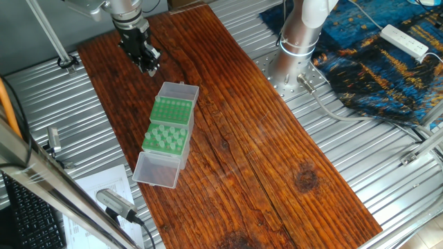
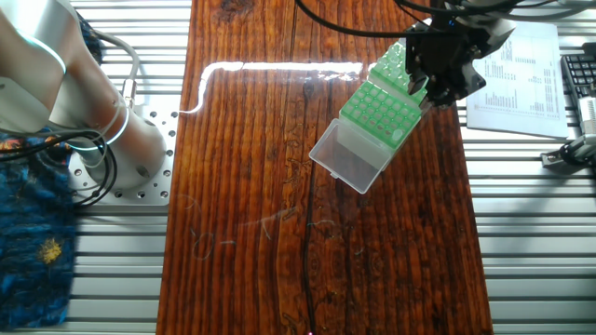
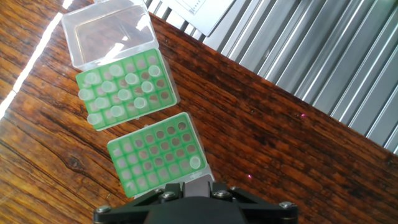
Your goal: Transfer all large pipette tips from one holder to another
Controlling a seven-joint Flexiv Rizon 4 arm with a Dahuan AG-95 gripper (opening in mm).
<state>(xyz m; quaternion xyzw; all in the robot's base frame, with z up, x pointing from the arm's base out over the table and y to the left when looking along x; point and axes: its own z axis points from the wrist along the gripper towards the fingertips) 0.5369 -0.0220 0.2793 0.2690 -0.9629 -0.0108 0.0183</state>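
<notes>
No legible writing on either green rack point(image 3: 158, 154).

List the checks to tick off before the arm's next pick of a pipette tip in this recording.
1. Source rack still holds large pipette tips: ok, about a dozen standing.
2. Destination rack has free holes: ok, only one tip seated.
3. Both lids hinged open, racks unobstructed: ok.
4. Pincer clear above the racks: ok, it hangs beyond the destination rack's far end.
5. Pincer empty: cannot tell, fingertips not clearly visible.
6. Racks flat on wooden board: ok.
</notes>
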